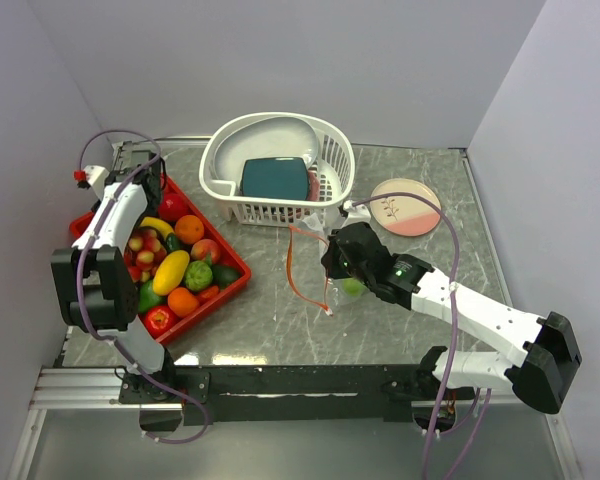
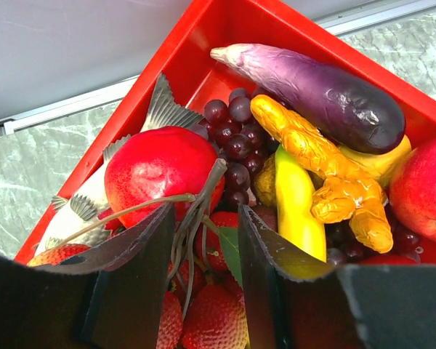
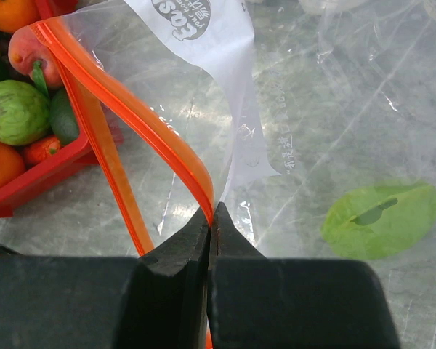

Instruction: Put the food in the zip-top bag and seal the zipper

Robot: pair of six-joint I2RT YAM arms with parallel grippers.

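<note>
Top external view: bright, even, diffuse light from above, with soft, faint shadows on the marbled table (image 1: 280,330) under the right arm and beside the white slotted basket (image 1: 220,150), a mild sheen on the stone, and side walls splayed outward by wide-angle distortion. Left wrist view: eggplant (image 2: 312,87) and grape bunch (image 2: 232,142) sharp with small glossy highlights, while the left gripper (image 2: 206,225) at the lens is dark, underexposed and slightly soft. Right wrist view: well lit, with white glare streaks across the clear zip-top bag (image 3: 349,87), the zipper (image 3: 131,109) crisp and saturated, and the right gripper (image 3: 211,218) near-black and featureless along the bottom edge.
</note>
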